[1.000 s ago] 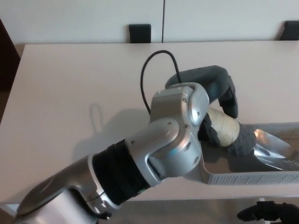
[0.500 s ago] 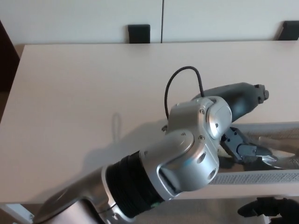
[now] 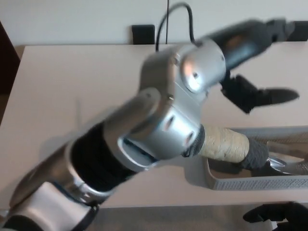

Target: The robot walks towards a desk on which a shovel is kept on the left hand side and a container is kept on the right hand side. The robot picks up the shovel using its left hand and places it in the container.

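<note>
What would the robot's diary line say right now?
left hand: open, raised above desk | shovel: lying in container, cork handle over left rim | right hand: low, idle

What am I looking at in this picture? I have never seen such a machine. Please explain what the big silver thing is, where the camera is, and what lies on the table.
The camera sits on a humanoid robot's head and looks down at a pale desk. The big silver and black shape is the robot's own left arm, very near the lens, so it looks huge and blurred. At its end is the black left hand, raised above the desk with its fingers apart, holding nothing. Below it, at the right, a grey mesh container stands on the desk. A shovel with a cork-coloured handle lies in it, the handle sticking out over the rim. The dark shape at the bottom right is probably the right hand.
</note>
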You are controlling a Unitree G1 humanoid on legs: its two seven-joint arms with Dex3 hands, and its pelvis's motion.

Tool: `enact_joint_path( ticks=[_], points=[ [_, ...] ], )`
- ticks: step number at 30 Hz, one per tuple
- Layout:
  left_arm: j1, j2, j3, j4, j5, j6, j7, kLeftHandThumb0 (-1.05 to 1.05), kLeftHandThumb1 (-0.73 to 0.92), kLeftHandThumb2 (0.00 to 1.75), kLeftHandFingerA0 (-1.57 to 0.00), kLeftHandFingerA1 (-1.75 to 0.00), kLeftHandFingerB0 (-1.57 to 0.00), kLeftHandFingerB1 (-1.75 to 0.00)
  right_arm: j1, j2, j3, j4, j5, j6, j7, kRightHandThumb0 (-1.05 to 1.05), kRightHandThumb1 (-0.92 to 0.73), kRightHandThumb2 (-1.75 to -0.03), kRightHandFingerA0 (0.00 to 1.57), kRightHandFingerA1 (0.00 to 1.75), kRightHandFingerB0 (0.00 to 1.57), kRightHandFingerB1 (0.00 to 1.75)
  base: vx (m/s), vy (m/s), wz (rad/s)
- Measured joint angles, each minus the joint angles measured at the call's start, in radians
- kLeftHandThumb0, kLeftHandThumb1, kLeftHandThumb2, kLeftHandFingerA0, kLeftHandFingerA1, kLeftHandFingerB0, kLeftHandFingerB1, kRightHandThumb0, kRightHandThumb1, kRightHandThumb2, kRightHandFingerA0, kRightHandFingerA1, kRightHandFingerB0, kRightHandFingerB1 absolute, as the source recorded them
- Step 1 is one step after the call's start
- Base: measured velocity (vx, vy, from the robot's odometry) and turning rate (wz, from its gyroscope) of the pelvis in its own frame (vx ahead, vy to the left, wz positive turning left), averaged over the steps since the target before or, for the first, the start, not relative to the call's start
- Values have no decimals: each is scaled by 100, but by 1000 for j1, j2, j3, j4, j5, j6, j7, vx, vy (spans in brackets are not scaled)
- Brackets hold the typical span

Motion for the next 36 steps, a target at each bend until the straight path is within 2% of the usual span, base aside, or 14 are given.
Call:
enact_joint_path(
  ticks=[7, 8, 21, 22, 25, 26, 27, 28, 30, 31, 33, 34, 35, 36],
  points=[
    [12, 82, 155, -212, -31, 0, -38, -89, 53, 77, 0, -13, 0, -15, 1, 0, 2, 0, 0, 0, 0, -27, -60, -57, 70, 58, 50, 47, 0, 0, 0],
    [24, 91, 185, -243, -37, 0, -45, -80, 50, 94, 0, -13, 0, -13, 2, 0, 2, 1, 0, 0, 0, -27, -59, -57, 68, 58, 50, 48, 0, 0, 0],
    [518, 145, 599, -412, -199, -1, -138, -86, 50, 98, -3, -15, -9, -18, 34, 8, 0, 25, 1, -1, -6, -53, -43, -86, 36, 60, 23, 53, 0, 0, 0],
    [580, 141, 634, -417, -214, -1, -149, -86, 51, 99, -3, -16, -8, -16, 39, 9, 0, 28, 1, -1, -6, -53, -63, -58, 34, 51, 30, 45, 0, 0, 0],
    [730, 127, 723, -422, -251, -1, -179, -91, 53, 100, -2, -16, -7, -14, 54, 13, -1, 33, 1, -2, -8, -55, -64, -59, 33, 49, 29, 43, 0, 0, 0],
    [786, 122, 756, -422, -266, -1, -192, -101, 71, 64, -2, -30, -4, -28, 61, 14, -1, 35, 1, -3, -8, -55, -65, -59, 32, 48, 28, 42, 0, 0, 0],
    [839, 118, 788, -421, -279, -1, -205, -99, 59, 102, -6, -11, -17, -11, 68, 15, -2, 37, 1, -4, -9, -57, -63, -59, 33, 49, 28, 43, 0, 0, 0],
    [901, 114, 828, -419, -294, -2, -220, -98, 69, 63, -1, -30, -5, -27, 77, 16, -3, 40, 1, -4, -10, -56, -64, -59, 31, 48, 27, 42, 0, 0, 0],
    [1004, 110, 894, -412, -320, -4, -248, -97, 67, 62, -3, -29, -5, -27, 92, 16, -3, 48, 1, -4, -11, -55, -63, -58, 32, 47, 28, 42, 0, 0, 0],
    [1056, 109, 927, -406, -333, -8, -262, -92, 52, 95, -8, -22, -10, -18, 101, 16, -4, 51, 1, -5, -11, -56, -63, -58, 31, 47, 28, 42, 0, 0, 0],
    [1160, 108, 994, -393, -358, -20, -292, -89, 52, 96, -7, -27, -11, -19, 122, 16, -6, 59, 1, -6, -12, -56, -61, -58, 29, 48, 27, 42, 0, 0, 0],
    [1183, 108, 1010, -389, -365, -23, -299, -90, 52, 96, -6, -29, -11, -19, 127, 16, -7, 62, 1, -6, -13, -33, -41, -98, 17, 55, 14, 53, 0, 0, 0],
    [1238, 108, 1044, -381, -379, -31, -315, -93, 67, 60, -7, -29, -7, -26, 138, 17, -8, 68, 1, -7, -13, -33, -41, -97, 16, 55, 13, 53, 0, 0, 0],
    [1291, 108, 1075, -372, -393, -40, -331, -98, 53, 78, -7, -27, -11, -19, 150, 17, -11, 74, 1, -8, -14, -57, -61, -58, 30, 48, 27, 42, 0, 0, 0]
  ],
)
